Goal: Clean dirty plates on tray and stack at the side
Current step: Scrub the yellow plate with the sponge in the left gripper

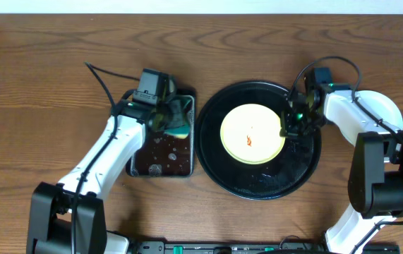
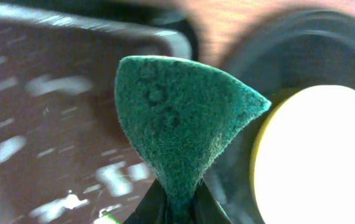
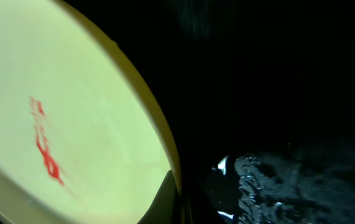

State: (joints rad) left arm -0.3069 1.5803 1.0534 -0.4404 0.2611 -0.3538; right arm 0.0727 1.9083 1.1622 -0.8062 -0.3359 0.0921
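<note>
A pale yellow plate is seen lying on the round black tray, which is set a little right of the counter's middle, about halfway between the far and near edges. A small red smear is carried at the plate's centre. In the right wrist view the smear is shown as a thin red streak. Beads of water are scattered on the glossy tray floor beside the plate.

The right gripper is placed at the plate's right rim. In the right wrist view that rim is seen running down between the fingers, which are closed on it.

The left gripper is held over the far end of a rectangular black tray, which lies just left of the round tray, towards the counter's left half. A green sponge is pinched in this gripper. In the left wrist view the fingers are seen pressed together on the sponge's narrow end, and the scouring face fans out above them. Water drops are spread over the rectangular tray.

A pale round plate is seen near the counter's right edge, partly hidden by the right arm.
</note>
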